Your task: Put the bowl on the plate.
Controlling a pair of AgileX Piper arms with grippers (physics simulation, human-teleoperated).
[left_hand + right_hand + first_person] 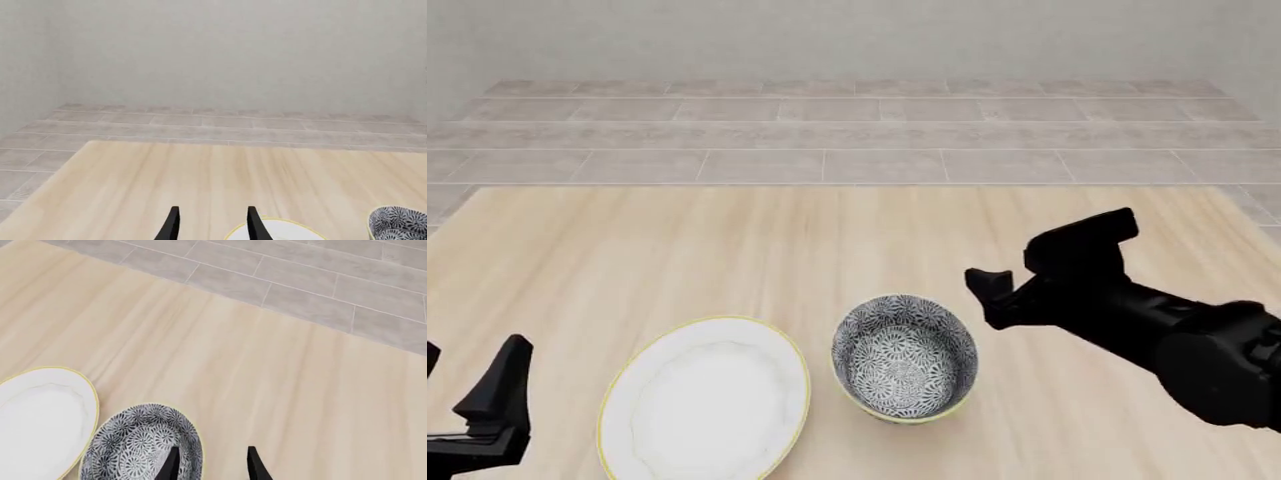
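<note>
The bowl (905, 357) stood upright on the table (827, 240), near its front edge and about mid-width, with its patterned inside open to the front camera. The plate (705, 398) lay flat just to the bowl's left, their rims very close; whether they touched could not be told. The bowl was therefore not on the plate. The right gripper (988, 290) hung above the table just to the right of the bowl and a little behind it, its dark arm (1174, 335) coming in from the right. In the right wrist view its fingers (171, 465) stood a narrow gap apart with nothing between them, one fingertip lying over the bowl's (143, 445) near rim and the other over bare wood; contact with the rim could not be made out, and the plate (43, 420) showed beside the bowl. The left gripper (467, 420) sat low at the front left corner, well left of the plate and apart from it, only partly in the front view. In the left wrist view its fingers (172, 225) were likewise a narrow gap apart and empty, pointing across the table toward the tiled floor (220, 125) and wall (233, 50), with an edge of the plate (280, 231) beside one fingertip and a part of the bowl (400, 222) at the frame's corner.
</note>
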